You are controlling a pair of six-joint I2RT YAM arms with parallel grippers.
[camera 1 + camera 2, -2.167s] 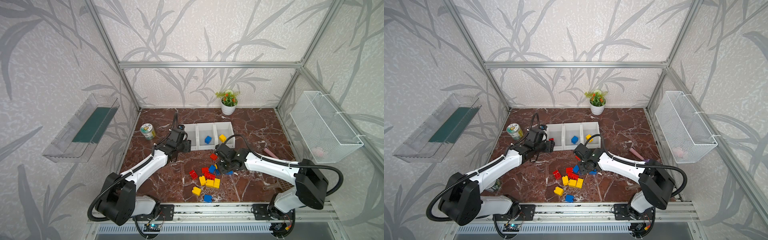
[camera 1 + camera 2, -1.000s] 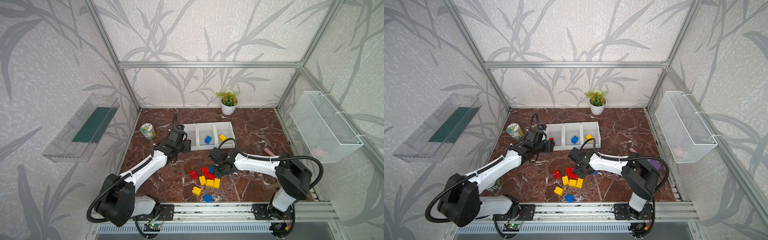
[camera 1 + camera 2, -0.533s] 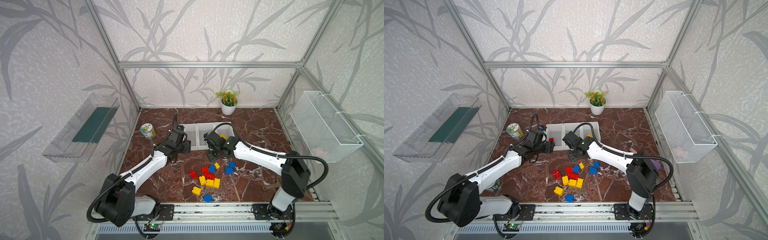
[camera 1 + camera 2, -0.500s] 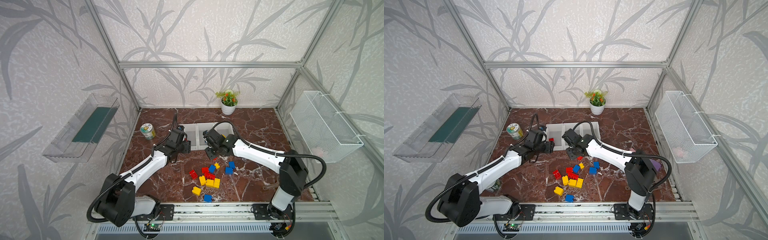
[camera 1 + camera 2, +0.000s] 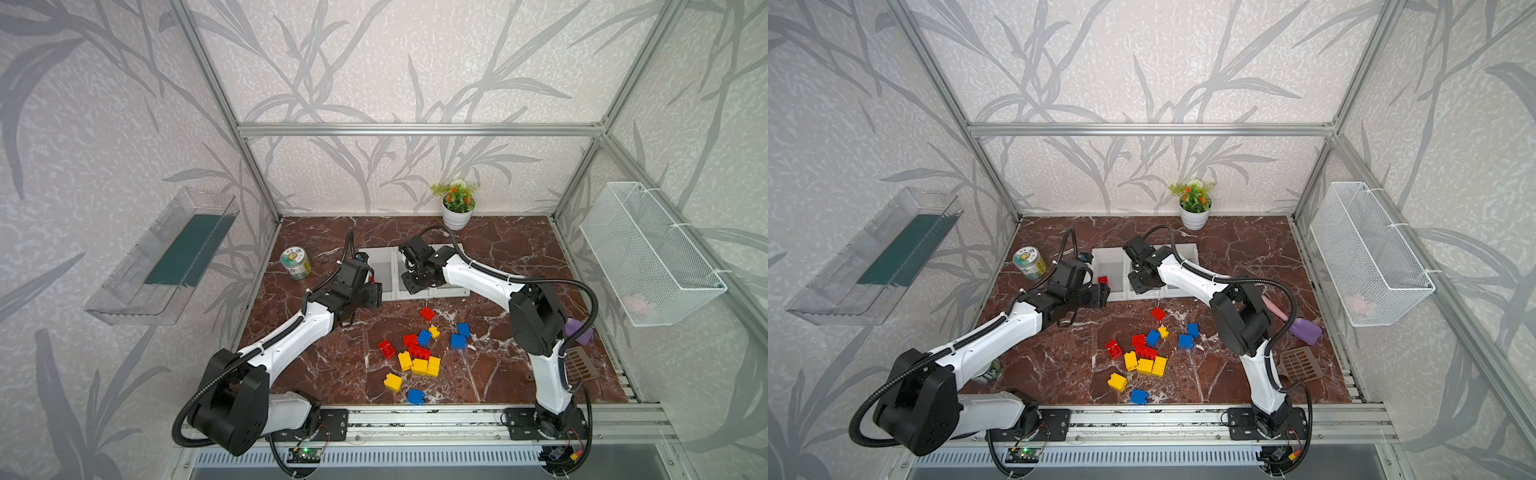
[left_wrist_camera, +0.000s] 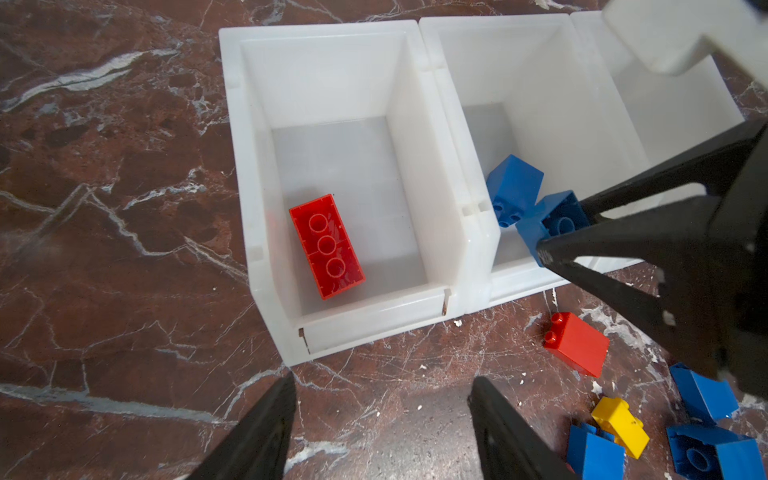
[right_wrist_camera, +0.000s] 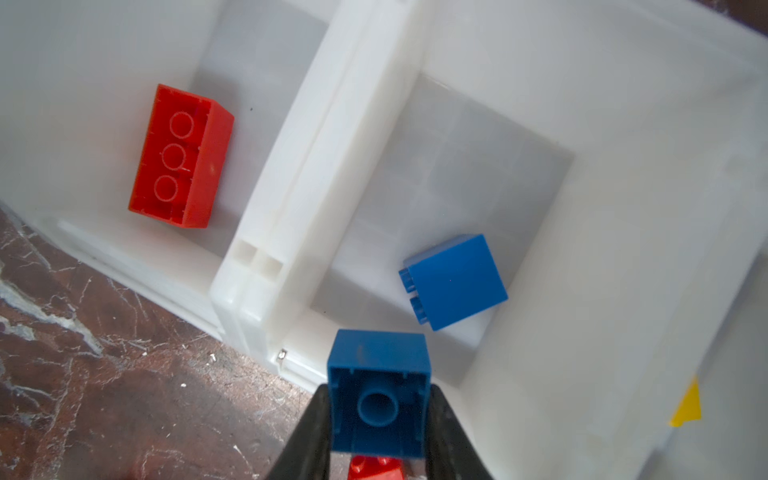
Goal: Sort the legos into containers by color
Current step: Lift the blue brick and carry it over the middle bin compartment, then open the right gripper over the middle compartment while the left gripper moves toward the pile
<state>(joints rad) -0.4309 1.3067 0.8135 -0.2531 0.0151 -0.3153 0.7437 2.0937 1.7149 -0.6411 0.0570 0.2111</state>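
Brown marble tabletop (image 5: 332,374). Your right gripper (image 7: 379,419) is clamped on a blue brick (image 7: 379,370) over the low front of the middle bin (image 7: 615,187), and a second blue brick (image 7: 455,282) lies just beyond it. Your left gripper (image 6: 378,432) is spread and empty, with the red brick (image 6: 326,245) in the end bin (image 6: 324,75) just ahead. The loose legos (image 5: 419,352) are behind both.

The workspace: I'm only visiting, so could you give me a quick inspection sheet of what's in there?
Surface: brown marble tabletop, white-veined.
Job's things: loose legos lie in front of three joined white bins; a red brick is in the left bin and a blue brick in the middle one.
Clutter: tin can, potted plant, purple scoop, slotted spatula.
Grippers: left pincer open and empty; right pincer shut on a second blue brick over the middle bin.
Cables: black hoses along both arms.
Surroundings: clear tray and wire basket on the walls.
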